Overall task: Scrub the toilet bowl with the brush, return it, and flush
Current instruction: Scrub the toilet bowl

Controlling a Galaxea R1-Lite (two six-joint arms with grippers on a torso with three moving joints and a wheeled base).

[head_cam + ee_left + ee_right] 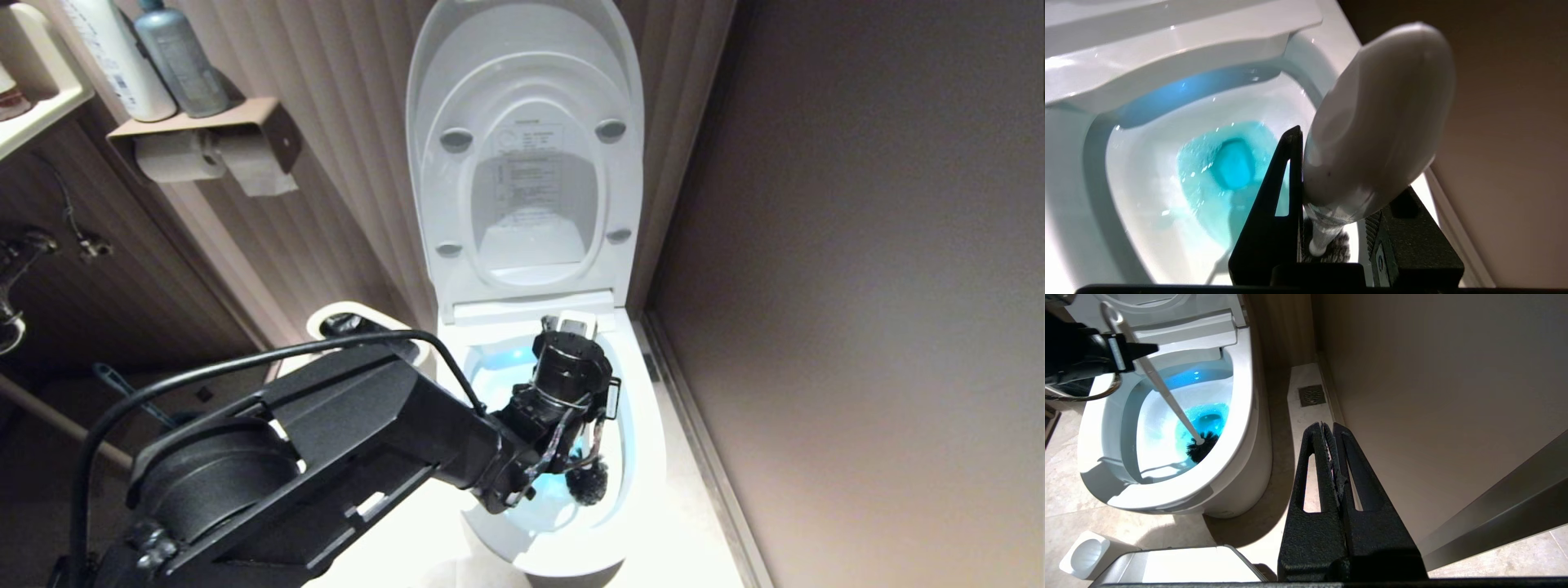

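A narrow bathroom with ribbed panelling behind and a plain brown wall (857,245) on the right. Far left, a small shelf (196,122) carries two bottles (180,57) above a toilet-paper roll (175,155). Below it, partly hidden by my left arm, the rim of an off-white waste bin (339,314) shows beside the pedestal. In the centre stands the toilet bowl (645,425), lid and seat (526,147) raised, blue-tinted water at the bottom.

My left end effector (571,327) hangs over the bowl, clamped on the upper handle of the brush (1167,402). The white shaft slants down and the black bristle head (1202,446) sits at the water's edge against the near inner wall of the bowl. In the left wrist view the bulbous handle top (1380,118) stands between the two fingers (1274,212). My right end effector (1333,465) is parked low beside the toilet, its fingers together on nothing, above the tiled floor, with a floor drain (1312,395) ahead of it. The empty white brush holder (1086,553) stands on the floor in front of the bowl.

Risks, as I judge them: the grip is high on a smooth, tapering handle, so hard scrubbing pressure could twist or slip the brush. A fast stroke could flick blue water over the rim. On lifting out, the wet head may drip on the floor before reaching the holder.
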